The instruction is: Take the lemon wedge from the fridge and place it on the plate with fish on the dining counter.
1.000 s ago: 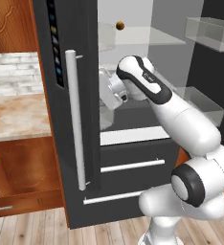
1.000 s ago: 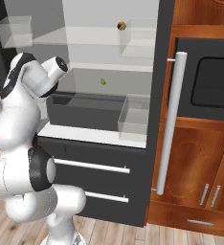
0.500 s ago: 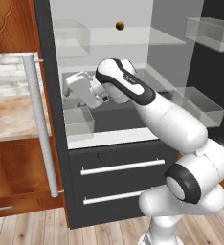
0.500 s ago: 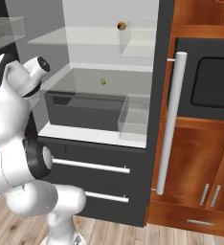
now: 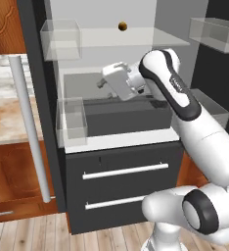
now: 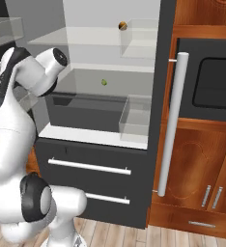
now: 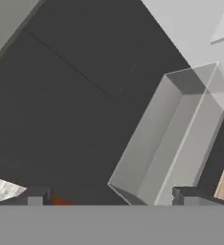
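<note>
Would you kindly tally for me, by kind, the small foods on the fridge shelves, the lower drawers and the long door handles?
Small foods: 2, brown ball and green piece
Drawers: 2, upper drawer and lower drawer
Handles: 2, left handle and right handle
Total: 6

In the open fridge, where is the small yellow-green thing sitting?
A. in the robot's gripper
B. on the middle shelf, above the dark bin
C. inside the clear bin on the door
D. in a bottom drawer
B: the yellow-green thing rests on the middle shelf of the fridge, above the dark bin.
</note>
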Motion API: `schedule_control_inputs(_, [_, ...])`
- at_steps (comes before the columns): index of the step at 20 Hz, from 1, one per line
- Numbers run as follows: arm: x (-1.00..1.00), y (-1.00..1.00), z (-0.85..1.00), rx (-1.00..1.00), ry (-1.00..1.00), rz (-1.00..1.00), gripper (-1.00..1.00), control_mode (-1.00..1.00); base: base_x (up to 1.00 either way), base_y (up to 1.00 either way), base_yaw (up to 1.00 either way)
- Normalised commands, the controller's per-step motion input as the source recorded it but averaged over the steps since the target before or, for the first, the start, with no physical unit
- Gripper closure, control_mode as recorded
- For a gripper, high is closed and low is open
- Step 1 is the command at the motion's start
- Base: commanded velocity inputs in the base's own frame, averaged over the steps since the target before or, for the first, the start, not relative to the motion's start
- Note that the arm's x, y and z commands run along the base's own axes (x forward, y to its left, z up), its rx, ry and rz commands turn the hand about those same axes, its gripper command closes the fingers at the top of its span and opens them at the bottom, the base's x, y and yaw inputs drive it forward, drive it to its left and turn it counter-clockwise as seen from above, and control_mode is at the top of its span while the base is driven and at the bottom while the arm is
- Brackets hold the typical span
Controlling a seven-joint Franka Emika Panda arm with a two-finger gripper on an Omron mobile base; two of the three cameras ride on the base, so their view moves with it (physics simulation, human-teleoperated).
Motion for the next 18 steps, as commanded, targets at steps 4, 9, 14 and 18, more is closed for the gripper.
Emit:
schedule_control_inputs(4, [-0.99, -0.96, 0.00, -0.20, 0.00, -0.19, -1.00, -1.00, 0.00, 0.00, 0.00])
schedule_control_inputs(9, [-1.00, -0.70, -0.21, -0.28, 0.00, -0.28, -1.00, -1.00, 0.00, 0.00, 0.00])
schedule_control_inputs(14, [-1.00, -0.61, -0.17, -0.34, 0.00, -0.35, -1.00, -1.00, 0.00, 0.00, 0.00])
schedule_control_inputs(18, [-0.51, -0.39, 0.00, -0.29, -0.01, -0.33, -1.00, -1.00, 0.00, 0.00, 0.00])
